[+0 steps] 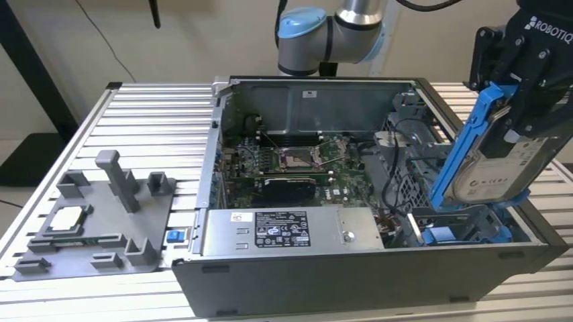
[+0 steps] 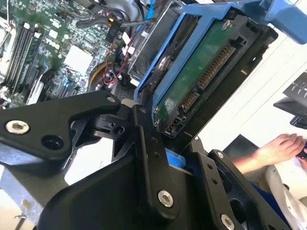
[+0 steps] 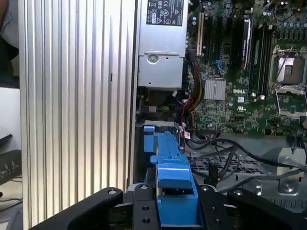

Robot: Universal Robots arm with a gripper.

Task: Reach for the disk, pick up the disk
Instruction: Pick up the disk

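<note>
A: End effector (image 1: 524,134) status?
B: Clamped on the disk (image 1: 497,168), fingers (image 2: 148,158) closed against its blue rails.
A: Disk position?
B: Lifted, tilted near upright above the drive bay (image 1: 465,228) at the exterior view's right of the open computer case (image 1: 358,282). Second wrist view shows its green circuit board and connector (image 2: 213,62).
A: Rest of scene?
B: Case sits on the slatted table (image 1: 143,127). Grey fixture (image 1: 98,221) at the exterior view's left holds the CPU chip (image 1: 70,218). Power supply (image 1: 291,229) in the case. A person's hand (image 2: 280,146) in the second wrist view.

Light: even, soft indoor brightness (faint shadows inside the open case (image 1: 358,174))
Focus: near gripper (image 2: 144,158) links slightly soft
</note>
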